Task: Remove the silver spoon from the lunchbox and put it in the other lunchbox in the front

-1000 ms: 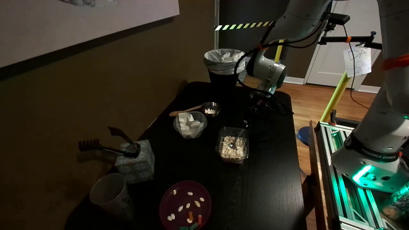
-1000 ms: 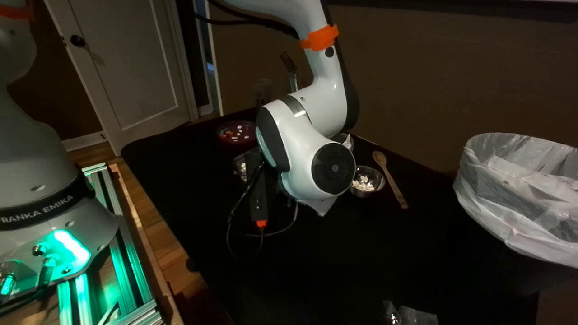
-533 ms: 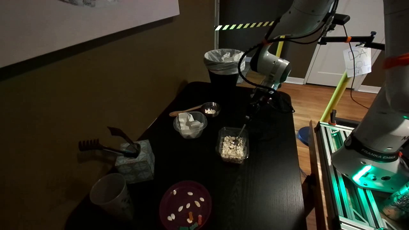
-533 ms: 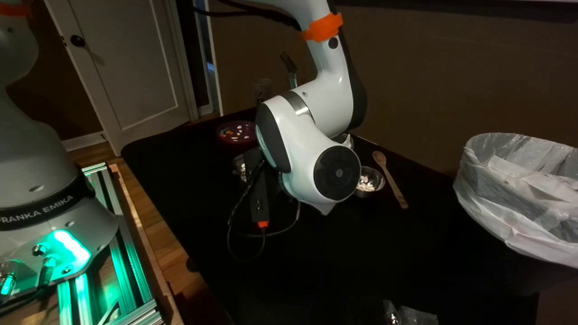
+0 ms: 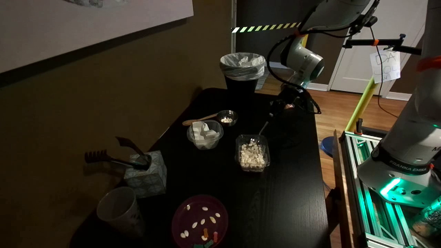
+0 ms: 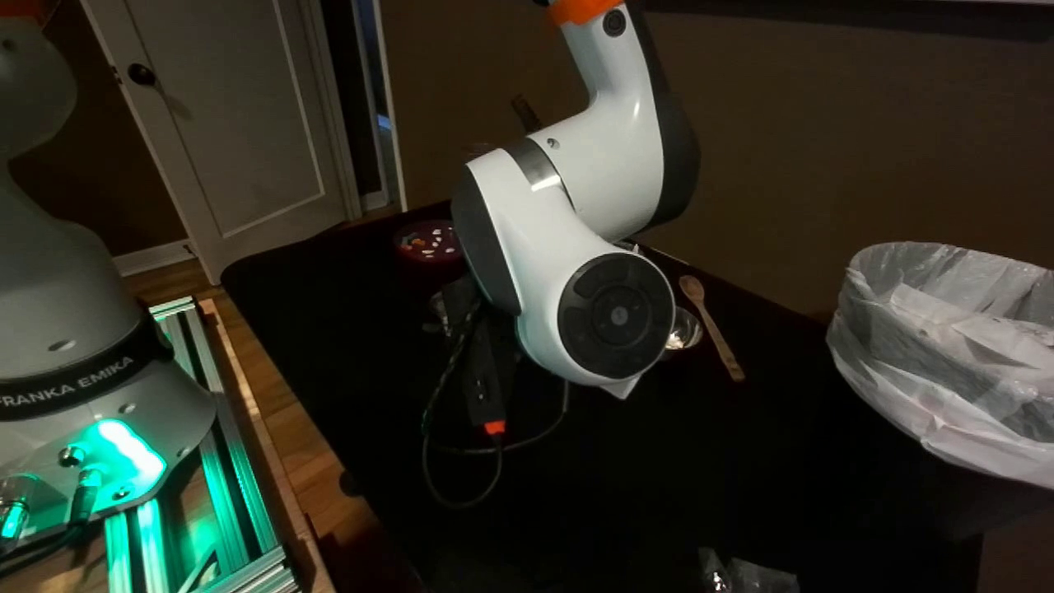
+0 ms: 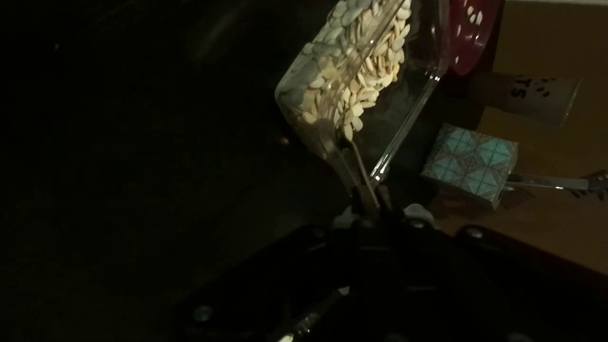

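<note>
1. Silver spoon [image 7: 362, 166] in the wrist view: the fingers [image 7: 364, 199] pinch its handle, and its head sits at one corner of the clear square lunchbox [image 7: 396, 145] of pumpkin seeds [image 7: 375, 76]; the light is dim here, so I cannot tell whether it touches the seeds. Off to one side stand a patterned box [image 7: 468, 161] and a translucent cup [image 7: 546, 104].
2. In an exterior view, the square lunchbox rests on the black table [image 5: 286, 193], and the silver spoon slants up from its far edge to the fingers. The pale rounded lunchbox [image 5: 206, 144] stands near it, apart, with crumpled white paper [image 5: 198, 129] inside. A small round bowl [image 5: 235, 117] of white pieces and a wooden spoon [image 5: 189, 122] are just behind that; a purple bowl [image 5: 182, 217] holds scattered seeds.
3. In an exterior view, the arm [image 6: 609, 173] covers the fingers and most of both lunchboxes; the plastic-lined bin [image 6: 930, 354] stands to the right of the wooden spoon.
</note>
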